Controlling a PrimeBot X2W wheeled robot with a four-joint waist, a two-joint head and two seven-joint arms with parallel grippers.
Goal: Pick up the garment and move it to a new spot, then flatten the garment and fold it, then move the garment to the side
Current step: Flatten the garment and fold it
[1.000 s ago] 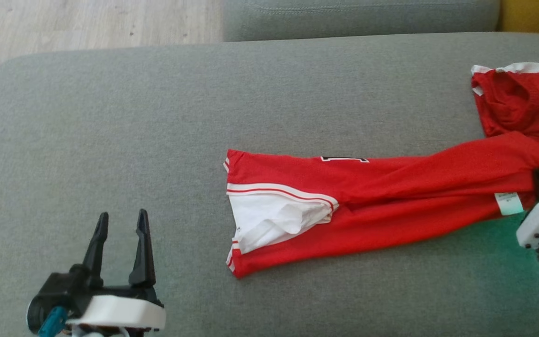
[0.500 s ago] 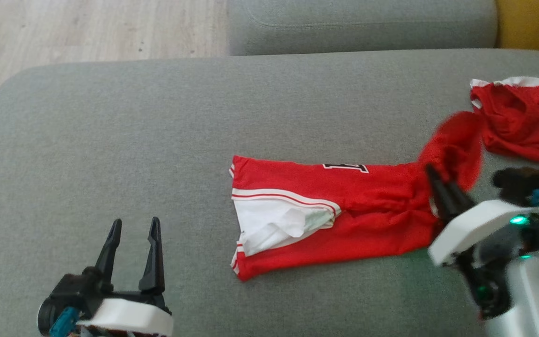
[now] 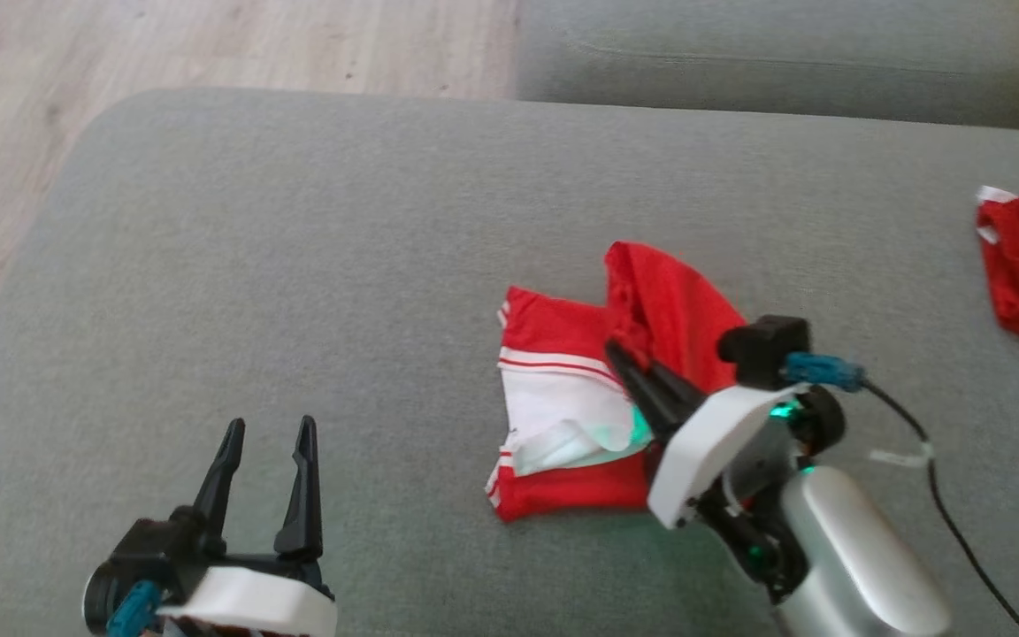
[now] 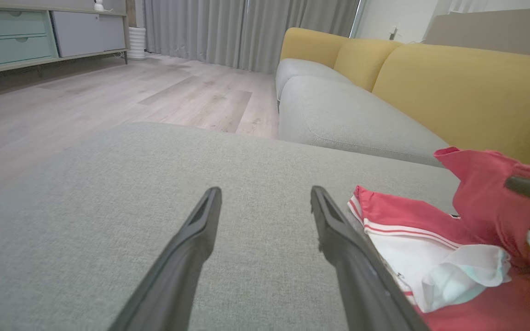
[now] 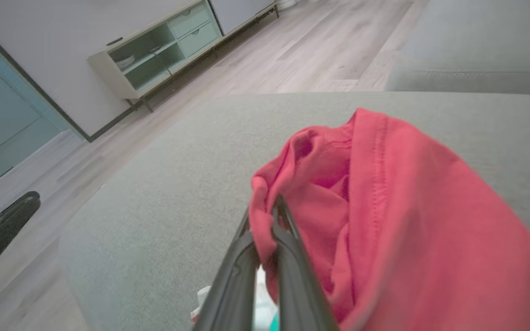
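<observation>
The head camera looks down on the grey cushion (image 3: 297, 221), taking in the left end effector (image 3: 271, 426) and right end effector (image 3: 616, 349). The left wrist camera skims low over the cushion toward the yellow sofa back (image 4: 467, 82). The right wrist camera sits close behind the garment (image 5: 384, 207), facing the wood floor (image 5: 320, 50). All three share garment and cushion.

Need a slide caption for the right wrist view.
Right gripper, jaws shut on the red garment, over the grey cushion.

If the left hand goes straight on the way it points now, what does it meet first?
Probably only bare grey cushion; the left hand points past the garment, which lies to its right.
</observation>
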